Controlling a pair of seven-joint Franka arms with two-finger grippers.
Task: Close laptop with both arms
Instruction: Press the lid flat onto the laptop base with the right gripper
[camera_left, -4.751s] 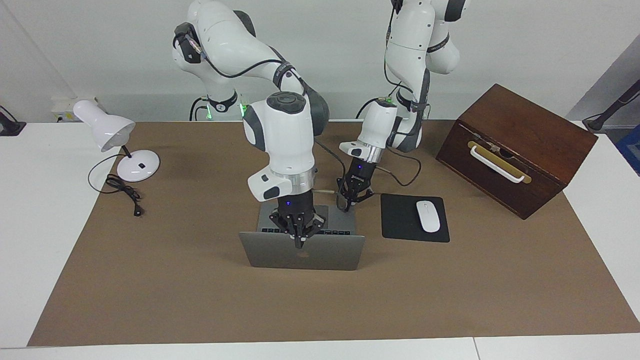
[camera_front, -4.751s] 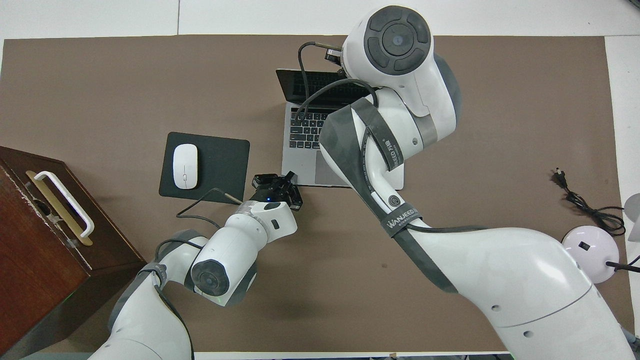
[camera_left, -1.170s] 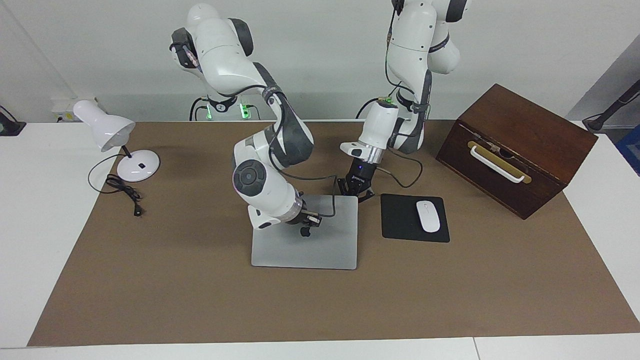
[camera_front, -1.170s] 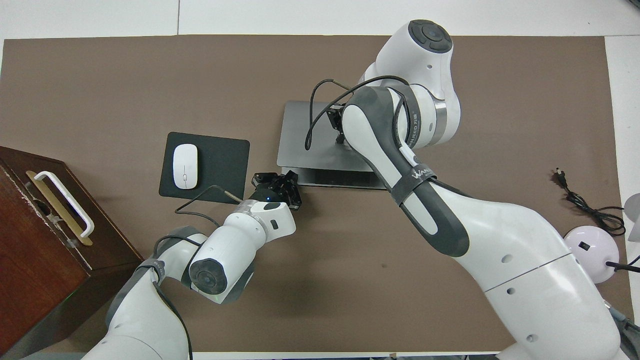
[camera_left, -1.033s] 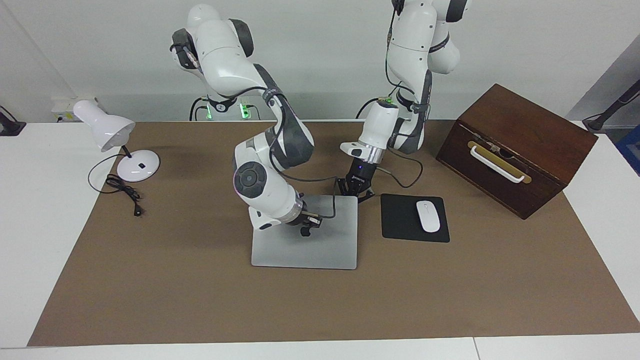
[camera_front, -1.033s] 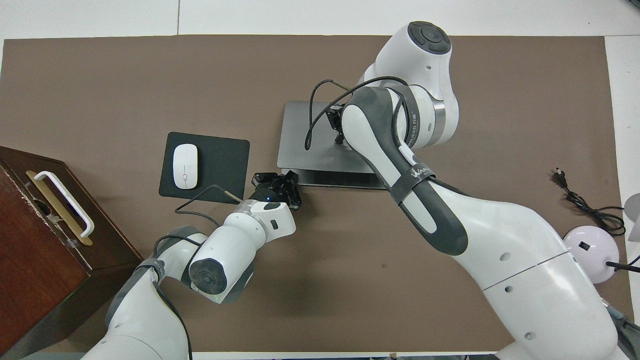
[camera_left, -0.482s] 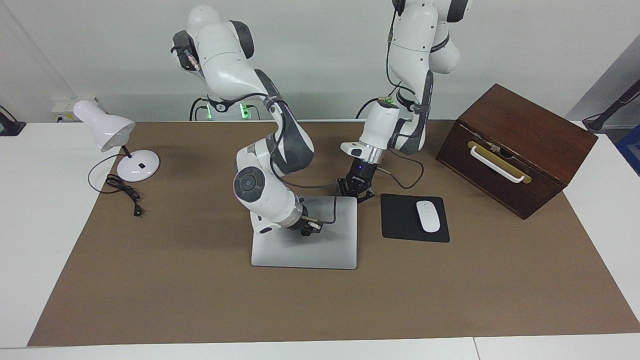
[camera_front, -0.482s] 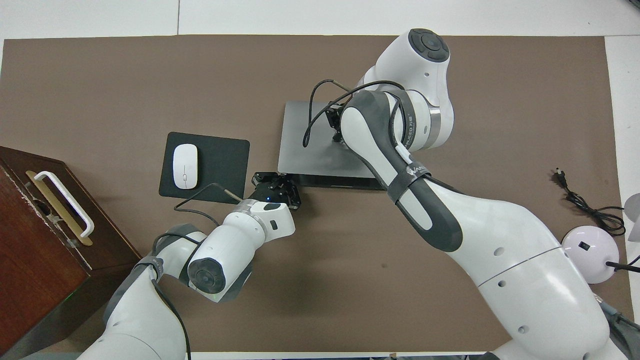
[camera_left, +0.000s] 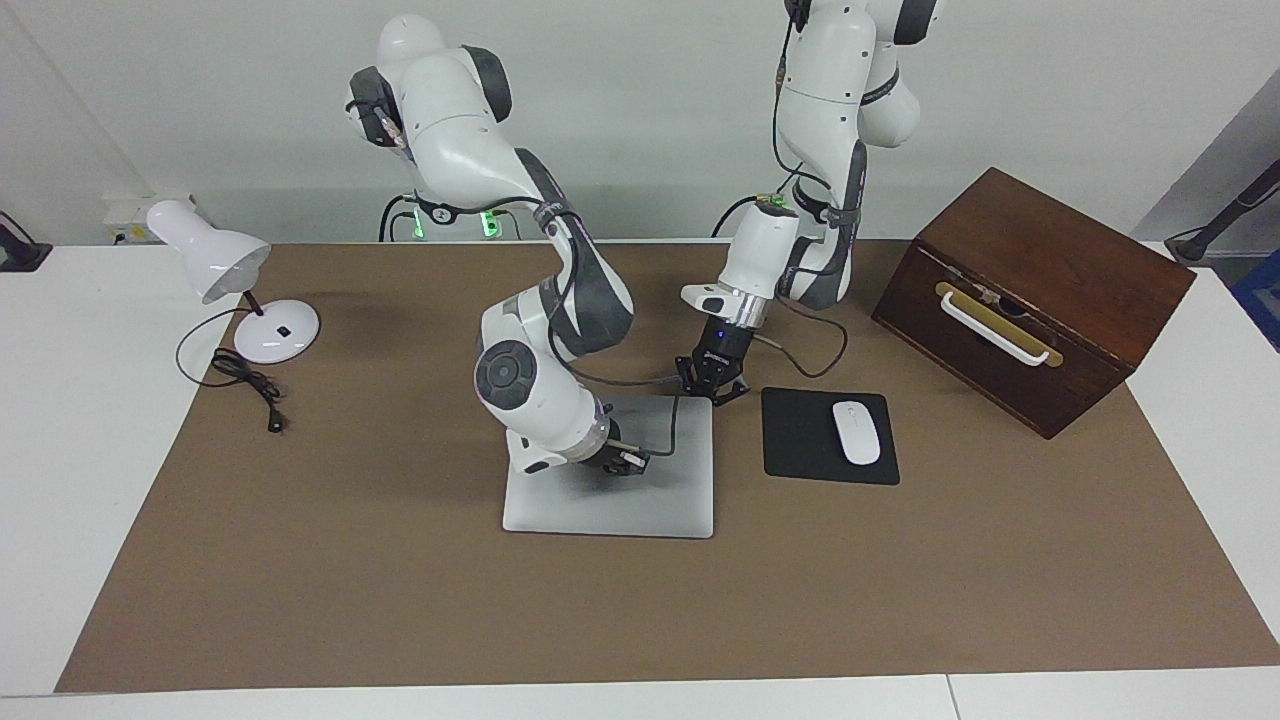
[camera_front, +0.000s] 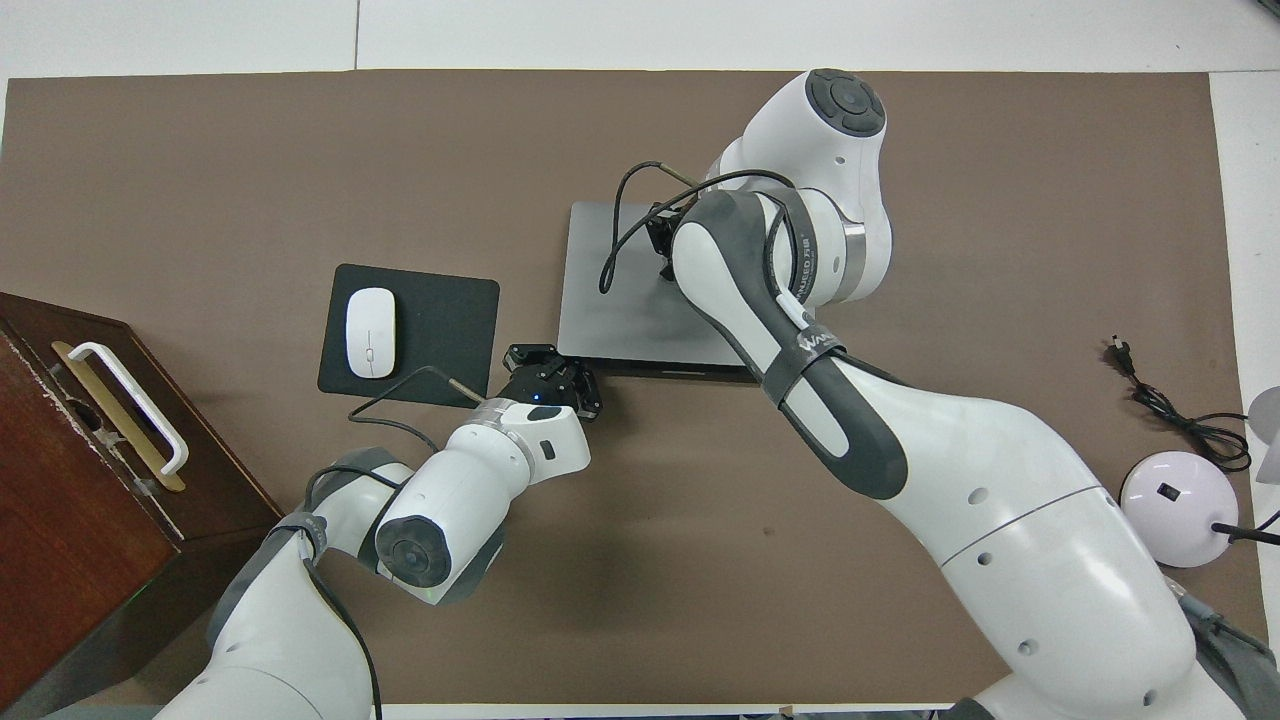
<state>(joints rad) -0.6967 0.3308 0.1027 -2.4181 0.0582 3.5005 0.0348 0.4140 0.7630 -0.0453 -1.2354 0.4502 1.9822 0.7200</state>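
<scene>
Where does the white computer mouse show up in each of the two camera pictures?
Facing view: the white mouse lies right of centre, on the black mouse pad.
Overhead view: the same mouse lies left of centre, on that pad.
Shared landmark: the closed laptop sits beside the pad in both.

The silver-grey laptop (camera_left: 640, 505) lies shut and flat on the brown mat, beside the black mouse pad (camera_left: 805, 440).
</scene>
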